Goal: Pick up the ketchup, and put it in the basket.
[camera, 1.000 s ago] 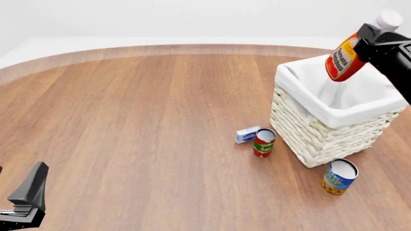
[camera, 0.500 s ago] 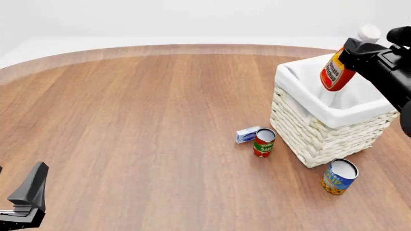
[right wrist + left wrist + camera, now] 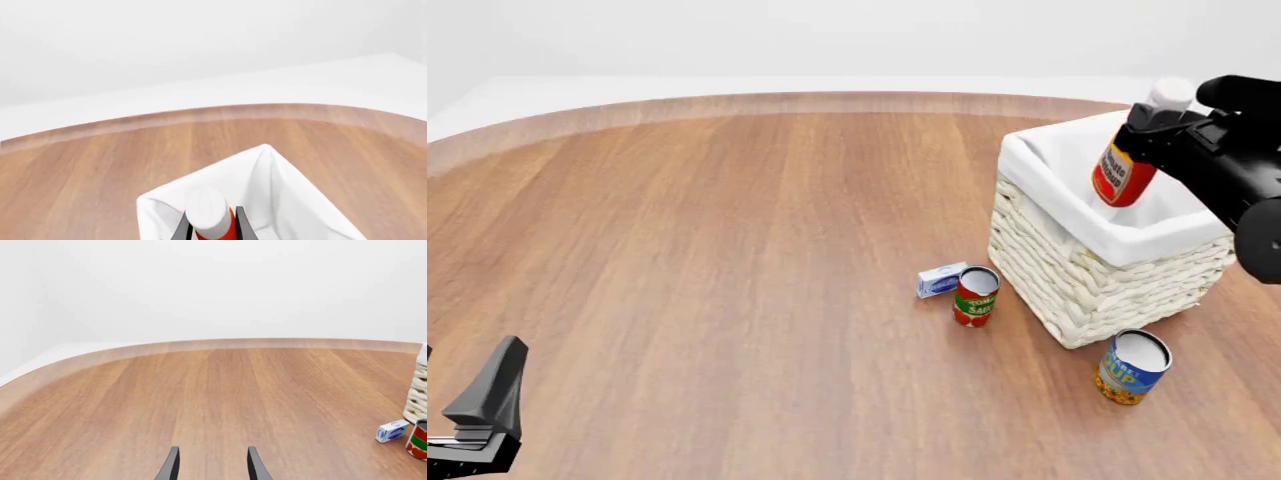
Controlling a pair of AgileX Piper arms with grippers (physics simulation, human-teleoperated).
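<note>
Here the right hand [image 3: 1158,128] pinches the ketchup [image 3: 1124,172] just below its cap, tilted over the basket [image 3: 1094,275]; likely light, stiff, slick plastic. Left hand [image 3: 210,465] spread, idle.

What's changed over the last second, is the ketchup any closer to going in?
The right hand has carried the ketchup down and to the left in the front view; it now hangs over the basket opening, lower than before and still gripped, not released. The left hand, the two cans and the small box have not moved.
</note>
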